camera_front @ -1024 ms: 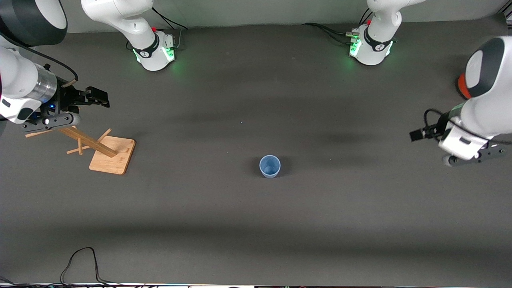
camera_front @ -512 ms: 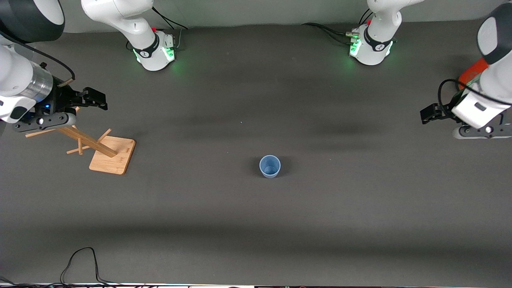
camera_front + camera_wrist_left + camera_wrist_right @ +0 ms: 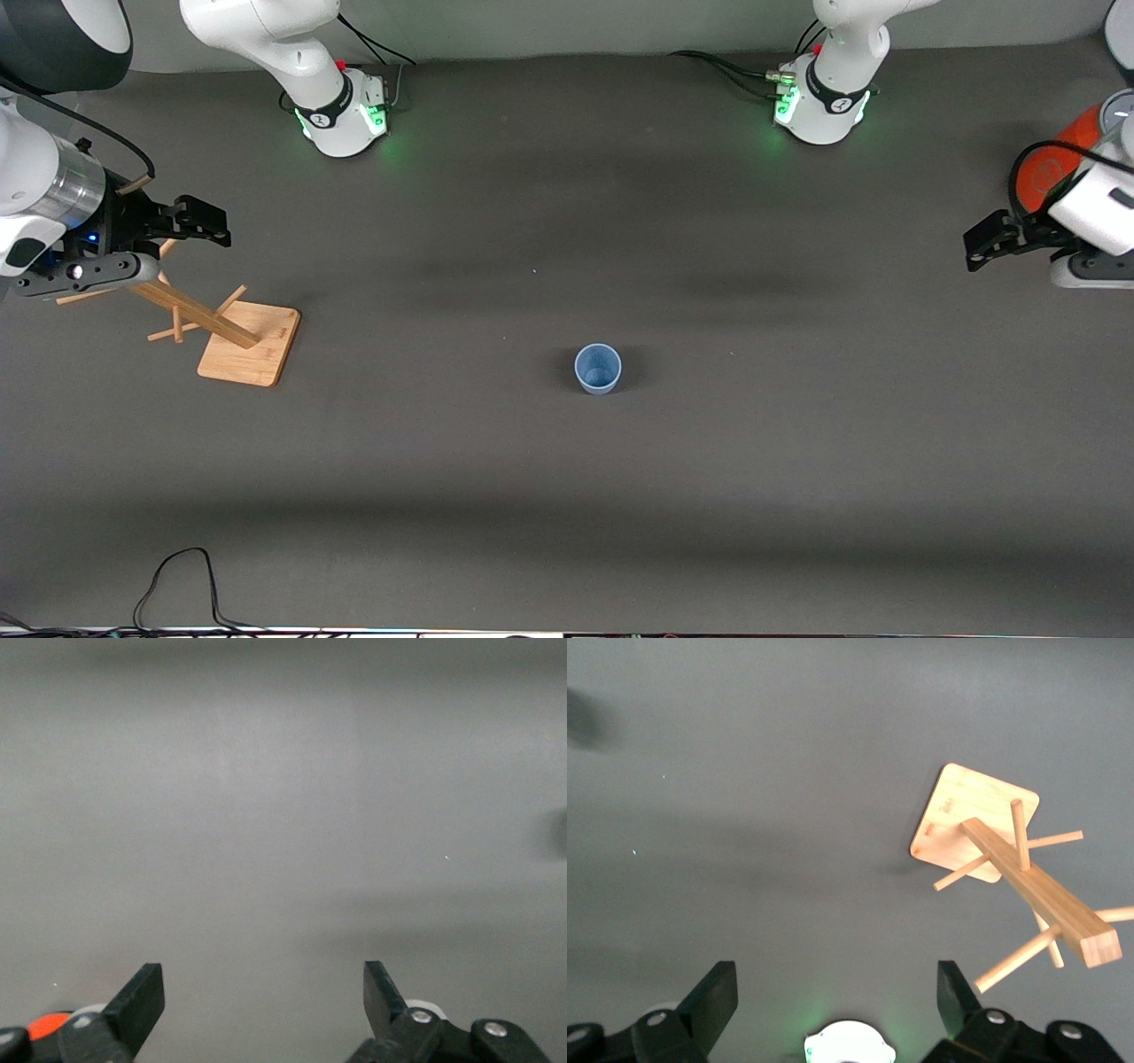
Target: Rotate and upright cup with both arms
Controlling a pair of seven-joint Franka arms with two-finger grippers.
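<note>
The small light-blue cup [image 3: 598, 369] stands upright, mouth up, on the dark table near its middle, with no gripper near it. It shows in neither wrist view. My left gripper [image 3: 983, 244] is open and empty, up in the air at the left arm's end of the table; its wrist view [image 3: 264, 992] shows bare table between the jaws. My right gripper [image 3: 205, 224] is open and empty, raised over the wooden rack [image 3: 208, 323] at the right arm's end; it also shows in its wrist view [image 3: 837, 992].
A wooden peg rack on a square base [image 3: 974, 824] stands toward the right arm's end. A large orange cylinder [image 3: 1050, 173] stands at the left arm's end, partly hidden by the left arm. A black cable [image 3: 182, 576] lies at the table's near edge.
My left gripper has drawn back toward its end of the table and risen higher above it, uncovering more of the orange cylinder. My right gripper has drawn back slightly. The cup has not moved.
</note>
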